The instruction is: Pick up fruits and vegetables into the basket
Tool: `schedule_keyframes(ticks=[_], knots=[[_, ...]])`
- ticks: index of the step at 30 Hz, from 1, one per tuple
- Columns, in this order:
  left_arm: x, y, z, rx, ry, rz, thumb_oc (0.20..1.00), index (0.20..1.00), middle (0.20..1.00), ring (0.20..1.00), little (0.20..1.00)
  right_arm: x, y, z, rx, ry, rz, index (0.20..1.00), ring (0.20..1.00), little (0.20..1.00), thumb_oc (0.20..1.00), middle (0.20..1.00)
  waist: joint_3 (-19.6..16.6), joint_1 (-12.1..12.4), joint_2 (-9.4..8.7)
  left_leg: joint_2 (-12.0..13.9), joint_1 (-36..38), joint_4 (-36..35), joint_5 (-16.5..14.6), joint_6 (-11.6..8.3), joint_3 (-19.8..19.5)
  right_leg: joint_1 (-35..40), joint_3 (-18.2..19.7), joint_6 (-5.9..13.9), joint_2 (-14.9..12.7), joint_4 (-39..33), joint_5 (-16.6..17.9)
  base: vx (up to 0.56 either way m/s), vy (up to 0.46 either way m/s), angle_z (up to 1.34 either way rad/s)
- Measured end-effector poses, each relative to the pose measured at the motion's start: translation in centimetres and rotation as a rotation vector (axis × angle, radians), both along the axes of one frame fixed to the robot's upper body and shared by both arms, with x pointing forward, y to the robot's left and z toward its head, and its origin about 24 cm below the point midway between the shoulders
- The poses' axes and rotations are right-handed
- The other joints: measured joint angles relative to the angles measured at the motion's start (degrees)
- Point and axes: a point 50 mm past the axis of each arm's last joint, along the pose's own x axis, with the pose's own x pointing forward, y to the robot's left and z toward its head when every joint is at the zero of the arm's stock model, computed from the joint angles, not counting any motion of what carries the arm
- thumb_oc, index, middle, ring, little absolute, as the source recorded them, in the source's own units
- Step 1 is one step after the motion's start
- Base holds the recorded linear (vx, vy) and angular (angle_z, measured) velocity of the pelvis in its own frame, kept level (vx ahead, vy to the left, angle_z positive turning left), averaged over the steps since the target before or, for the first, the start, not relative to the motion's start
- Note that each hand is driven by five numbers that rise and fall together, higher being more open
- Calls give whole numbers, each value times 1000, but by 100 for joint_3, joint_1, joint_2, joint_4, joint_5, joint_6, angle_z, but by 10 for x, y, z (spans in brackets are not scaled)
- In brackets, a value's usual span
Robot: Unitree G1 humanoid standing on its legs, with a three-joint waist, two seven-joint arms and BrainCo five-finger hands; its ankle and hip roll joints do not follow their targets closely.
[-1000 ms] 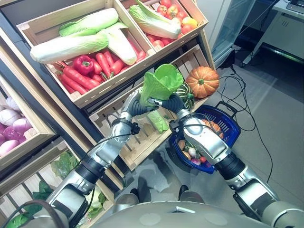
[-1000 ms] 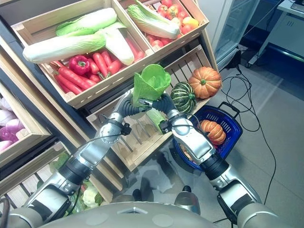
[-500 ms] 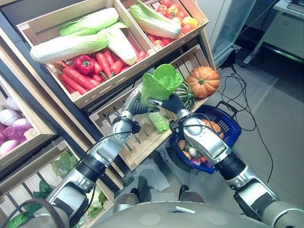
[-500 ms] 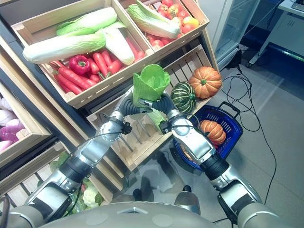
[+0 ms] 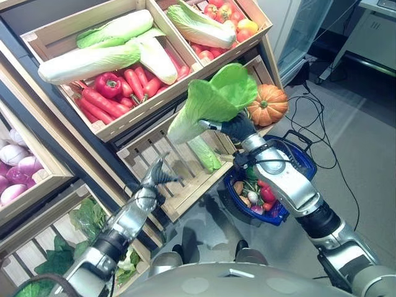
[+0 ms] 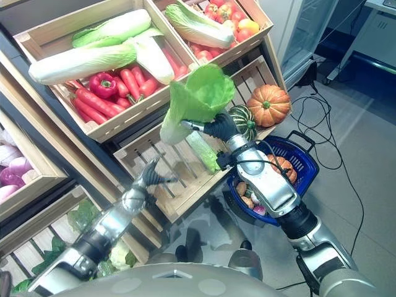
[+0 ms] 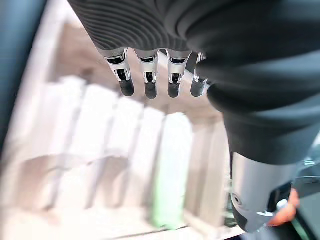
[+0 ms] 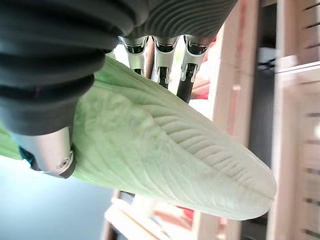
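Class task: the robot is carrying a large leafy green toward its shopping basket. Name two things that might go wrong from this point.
1. The right hand alone grips the cabbage around its middle, with the broad leaves sticking out, so it may tilt or slip.
2. The blue basket already holds a pumpkin and small produce, so the big cabbage might sit high or roll out.

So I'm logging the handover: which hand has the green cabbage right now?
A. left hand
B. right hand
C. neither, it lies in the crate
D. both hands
B: the right hand grips the green cabbage aloft, while the left hand hangs open, apart from it.
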Motion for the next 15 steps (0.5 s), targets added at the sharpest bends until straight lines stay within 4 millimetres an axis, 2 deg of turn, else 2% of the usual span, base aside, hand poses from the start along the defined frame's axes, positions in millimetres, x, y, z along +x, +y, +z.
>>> schedule_keyframes(ticks=[3,7,8,9,12,13,15], knots=[[-10,7,-10,-17,27,34,1000,1000,1000,1000,1000,0,-14,-1,33,-1,-53,200,200,200,200,200,4,-9,-5,5,-27,0,-1,0,3,-12,1,2,-2,5,-1,-31,-73,-1],[-30,19,-20,-55,66,74,1000,1000,1000,1000,1000,-6,-56,-9,46,-4,-227,200,200,200,200,200,76,-27,-22,8,-239,30,23,0,36,-288,42,-4,-2,75,2,-54,-73,-4],[-30,19,-20,-55,66,74,1000,1000,1000,1000,1000,-6,-56,-9,46,-4,-227,200,200,200,200,200,76,-27,-22,8,-239,30,23,0,36,-288,42,-4,-2,75,2,-128,-109,-6],[-36,19,-24,-76,88,68,1000,1000,1000,1000,1000,-8,-69,-13,42,4,-289,200,200,200,200,200,129,-59,-21,18,-308,52,28,-4,59,-359,47,-10,6,86,8,-139,-125,-4],[-36,20,-20,-224,85,67,1000,1000,1000,1000,1000,-15,-95,-14,72,-28,-411,200,200,200,200,200,439,-76,-41,38,-531,177,29,1,128,-571,58,-13,2,173,7,-120,-100,-2],[-39,20,-21,-248,101,69,1000,1000,1000,1000,1000,-15,-100,-14,77,-29,-439,200,200,200,200,200,494,-89,-37,40,-586,204,28,2,130,-615,69,-17,2,175,9,-163,-80,-8],[-50,18,-26,-349,160,56,1000,1000,1000,1000,1000,-17,-117,-15,88,-51,-520,200,200,200,200,200,720,-185,-9,46,-732,272,31,12,159,-815,137,-32,-9,298,16,-160,-72,-6]])
